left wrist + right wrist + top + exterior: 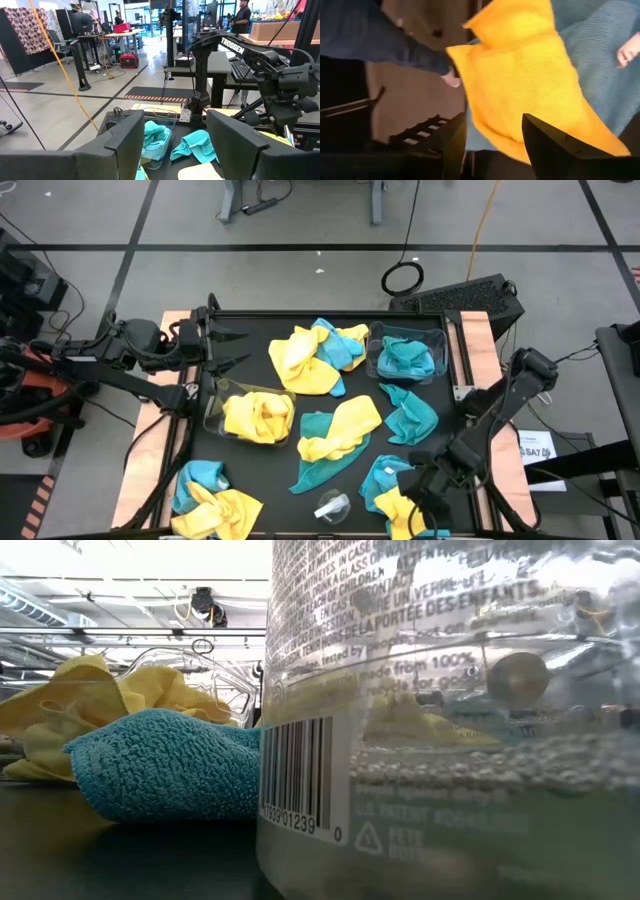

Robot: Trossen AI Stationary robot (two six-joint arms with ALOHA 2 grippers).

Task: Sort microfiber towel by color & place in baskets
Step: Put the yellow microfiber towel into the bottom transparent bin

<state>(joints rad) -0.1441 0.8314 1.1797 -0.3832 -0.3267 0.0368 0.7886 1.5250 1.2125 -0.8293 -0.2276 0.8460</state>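
Yellow and teal microfiber towels lie in heaps on the black table: one at the far middle point(315, 358), one in the middle point(338, 438), a teal one point(410, 415) to its right, one at the near left point(208, 498) and one at the near right point(385, 492). One clear basket point(436, 340) holds teal towels, the other point(215, 408) yellow ones. My right gripper point(418, 498) is open above the near-right heap, its fingers on either side of a yellow towel point(530, 85) that lies on teal cloth point(602, 55). My left gripper point(226, 350) waits open at the table's left, held high and level.
A small clear plastic piece point(333, 505) lies near the front edge between the two near heaps. In the low view a clear printed plastic wall point(450, 720) fills most of the picture, beside a teal towel point(160, 765). Wooden side rails point(478, 345) border the table.
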